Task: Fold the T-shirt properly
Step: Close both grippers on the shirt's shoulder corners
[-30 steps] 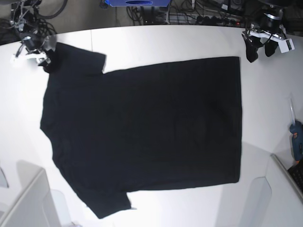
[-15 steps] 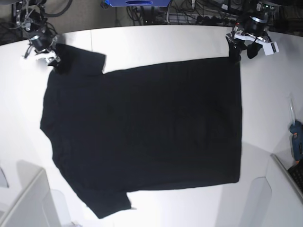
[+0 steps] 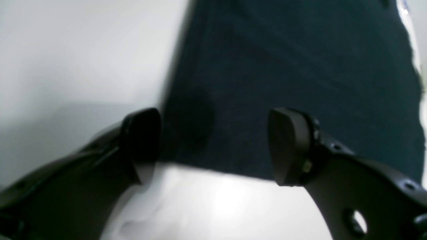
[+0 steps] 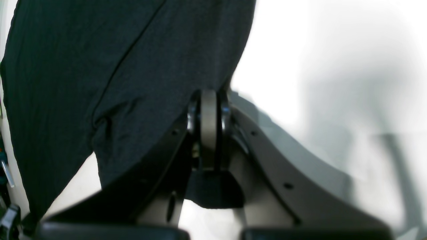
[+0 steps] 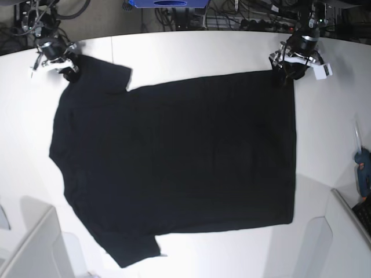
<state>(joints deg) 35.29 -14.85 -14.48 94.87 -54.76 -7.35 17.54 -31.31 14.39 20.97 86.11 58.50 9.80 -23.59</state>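
The black T-shirt (image 5: 174, 162) lies spread flat on the white table (image 5: 191, 52), plain face up. My left gripper (image 5: 288, 72) is at the shirt's far right hem corner. In the left wrist view this gripper (image 3: 215, 143) is open, its fingers (image 3: 290, 146) straddling the corner of the cloth (image 3: 300, 60). My right gripper (image 5: 67, 67) is at the far left sleeve corner. In the right wrist view it (image 4: 208, 126) is shut, with the edge of the cloth (image 4: 100, 66) pinched between its pads.
A blue-handled tool (image 5: 363, 174) lies at the table's right edge, with a dark object (image 5: 365, 215) below it. White bins (image 5: 35, 243) stand at the front left. Cables and a blue box (image 5: 168, 3) lie beyond the far edge.
My left arm has moved left and down onto the shirt's far right hem corner. My right gripper has shifted slightly at the sleeve corner. The shirt lies as before.
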